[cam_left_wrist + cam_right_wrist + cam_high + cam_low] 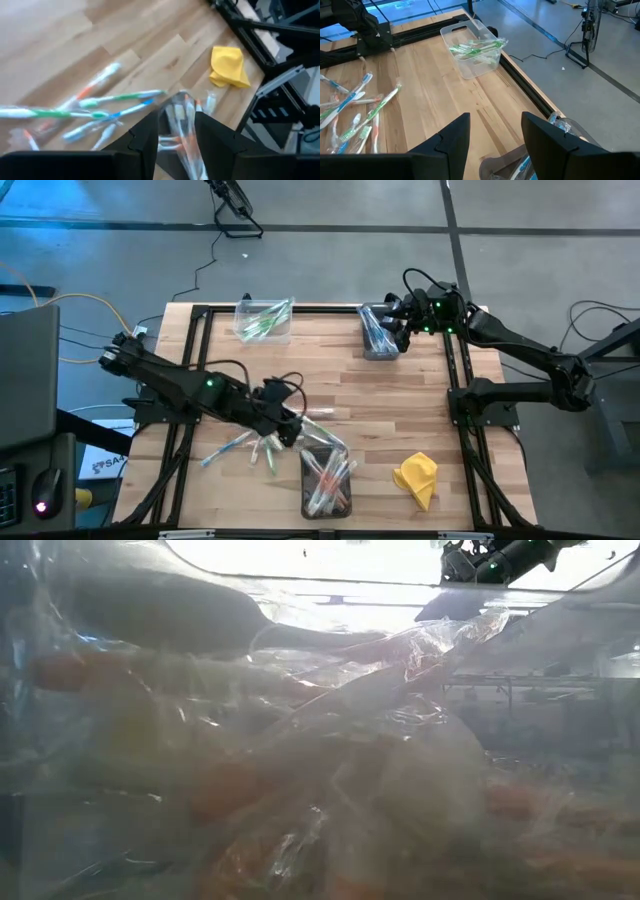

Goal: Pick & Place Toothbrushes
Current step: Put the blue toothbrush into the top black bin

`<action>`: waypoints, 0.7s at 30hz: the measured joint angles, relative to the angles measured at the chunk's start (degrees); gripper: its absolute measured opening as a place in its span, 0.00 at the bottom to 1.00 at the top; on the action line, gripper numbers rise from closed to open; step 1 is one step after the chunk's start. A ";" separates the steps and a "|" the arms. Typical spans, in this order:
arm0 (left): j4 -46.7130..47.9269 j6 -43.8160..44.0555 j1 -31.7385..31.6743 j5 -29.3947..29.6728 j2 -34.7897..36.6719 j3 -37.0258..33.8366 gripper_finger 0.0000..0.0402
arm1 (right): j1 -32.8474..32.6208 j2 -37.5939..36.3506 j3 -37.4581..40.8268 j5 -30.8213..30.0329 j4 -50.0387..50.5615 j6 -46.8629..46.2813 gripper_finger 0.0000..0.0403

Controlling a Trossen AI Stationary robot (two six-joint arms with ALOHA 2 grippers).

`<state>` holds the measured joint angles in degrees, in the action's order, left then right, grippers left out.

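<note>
Several loose toothbrushes (pixel 245 448) (pixel 95 112) with green, blue and orange accents lie flat on the wooden table, left of centre. My left gripper (pixel 292 428) (pixel 177 132) hovers just right of them, part open, with nothing between its fingers. At the far right, my right gripper (pixel 398 320) (pixel 495 132) stands open over a bin of blue toothbrushes (pixel 377 332) (pixel 520 167), nothing between its fingers. The clear-wrapped orange toothbrushes seen between its two fingers lie in the bin below. The fingers slant down toward the table's near right side, and no toothbrush lies along them.
A bin of green toothbrushes (pixel 265 320) (pixel 472 52) stands at the far edge. A bin of orange ones (pixel 325 480) stands at the near edge, and its clear plastic (pixel 300 770) fills the low view. A yellow cloth (pixel 418 478) (pixel 227 66) lies near right. Black frame rails (pixel 460 370) border the table.
</note>
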<state>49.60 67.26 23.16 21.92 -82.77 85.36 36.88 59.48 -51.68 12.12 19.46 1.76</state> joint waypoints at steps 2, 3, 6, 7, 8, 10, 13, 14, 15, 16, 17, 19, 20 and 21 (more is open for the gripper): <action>2.80 -0.02 0.00 1.03 1.67 0.00 0.31 | 0.00 0.00 0.00 0.00 -0.04 -0.14 0.43; 3.76 -0.18 0.00 1.33 2.41 0.00 0.31 | 0.00 0.00 0.00 -0.01 -0.13 -0.15 0.43; 6.35 -1.32 0.00 2.33 4.82 0.00 0.31 | 0.00 0.00 0.00 -0.02 -0.28 -0.17 0.43; 7.06 -1.36 0.00 2.54 5.49 0.00 0.31 | 0.00 0.00 0.00 -0.07 -0.40 -0.17 0.43; 7.63 -1.28 0.00 2.94 6.25 0.00 0.31 | -0.02 0.00 0.00 -0.15 -0.40 -0.17 0.43; 10.21 -1.07 0.00 4.27 7.63 0.00 0.31 | 0.00 0.00 0.00 -0.18 -0.39 -0.20 0.43; 13.19 -1.07 0.00 7.11 9.67 0.00 0.31 | -0.02 0.00 0.00 -0.20 -0.39 -0.61 0.43; 14.33 -1.09 0.00 7.67 10.15 0.00 0.31 | 0.00 0.00 0.00 -0.20 -0.39 -0.61 0.43; 15.05 -1.26 -0.02 8.29 10.71 0.00 0.31 | 0.00 0.00 0.00 -0.20 -0.39 -0.63 0.43; 16.09 -1.33 -0.04 8.67 11.31 0.00 0.31 | -0.01 0.00 0.00 -0.20 -0.39 -0.63 0.43; 17.45 -1.40 -0.04 8.77 11.82 0.00 0.31 | -0.02 0.00 0.00 -0.20 -0.39 -0.63 0.43; 19.57 -1.36 -0.04 9.90 12.68 0.00 0.31 | 0.00 0.00 0.00 -0.20 -0.39 -0.63 0.43; 20.62 -1.28 -0.04 10.68 13.06 0.00 0.31 | -0.02 0.00 0.00 -0.20 -0.39 -0.65 0.43; 21.95 -1.33 -0.04 11.41 13.20 0.00 0.31 | -0.01 0.00 0.00 -0.20 -0.39 -0.63 0.43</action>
<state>71.55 65.93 23.11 33.33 -69.57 85.36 36.88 59.48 -51.68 11.92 19.07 1.13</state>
